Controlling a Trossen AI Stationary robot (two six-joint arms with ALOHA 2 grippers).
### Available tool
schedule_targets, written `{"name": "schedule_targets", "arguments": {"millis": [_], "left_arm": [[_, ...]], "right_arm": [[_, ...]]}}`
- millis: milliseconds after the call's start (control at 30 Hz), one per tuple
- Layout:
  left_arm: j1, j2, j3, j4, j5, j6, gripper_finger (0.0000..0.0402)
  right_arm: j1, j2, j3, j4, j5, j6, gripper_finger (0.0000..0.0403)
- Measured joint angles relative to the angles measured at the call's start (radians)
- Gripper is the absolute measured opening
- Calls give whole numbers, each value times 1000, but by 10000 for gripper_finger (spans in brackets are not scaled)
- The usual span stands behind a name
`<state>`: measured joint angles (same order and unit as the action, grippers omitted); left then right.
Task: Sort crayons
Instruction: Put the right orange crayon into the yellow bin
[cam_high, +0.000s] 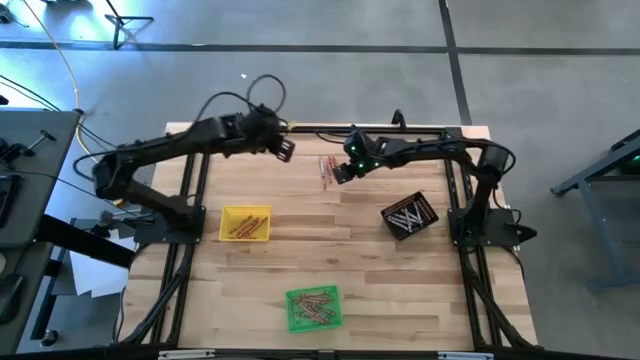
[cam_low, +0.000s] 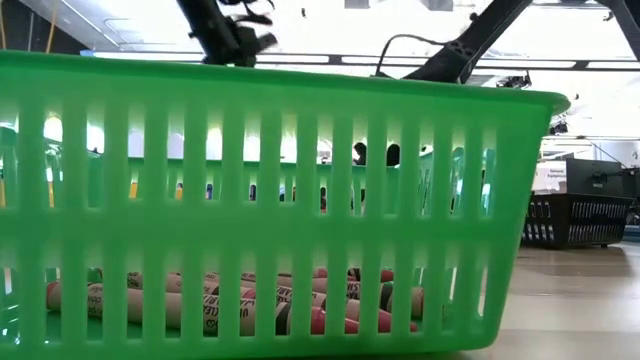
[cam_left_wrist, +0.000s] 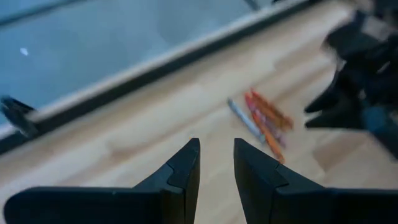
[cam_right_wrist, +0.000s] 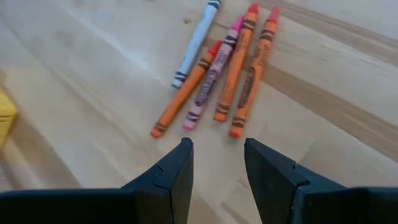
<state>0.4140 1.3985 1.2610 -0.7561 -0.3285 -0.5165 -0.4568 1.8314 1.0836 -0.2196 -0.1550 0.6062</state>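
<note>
Wooden table (cam_high: 330, 250) lies under us. From left: our left gripper (cam_high: 283, 149) at eleven o'clock, fingers slightly apart, empty; loose crayons (cam_high: 327, 171) at twelve; our right gripper (cam_high: 342, 172) touching-close beside them, partly open, holding nothing.

Arms: two dark, jointed, matte black links
Left gripper (cam_left_wrist: 216, 163): black wedge-shaped fingers, smooth, tapered tips
Right gripper (cam_right_wrist: 217, 163): the same black tapered fingers
Right wrist: small green lights
Cables: black loop above left arm
</note>
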Motion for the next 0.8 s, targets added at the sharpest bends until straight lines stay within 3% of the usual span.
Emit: {"name": "schedule_targets", "arguments": {"millis": [300, 800], "left_arm": [[57, -138, 0, 3, -68, 99, 85], [154, -148, 0, 3, -76, 255, 85]], "right_arm": [[0, 29, 2, 28, 78, 36, 137], [0, 106, 4, 133, 135, 152, 137]]}}
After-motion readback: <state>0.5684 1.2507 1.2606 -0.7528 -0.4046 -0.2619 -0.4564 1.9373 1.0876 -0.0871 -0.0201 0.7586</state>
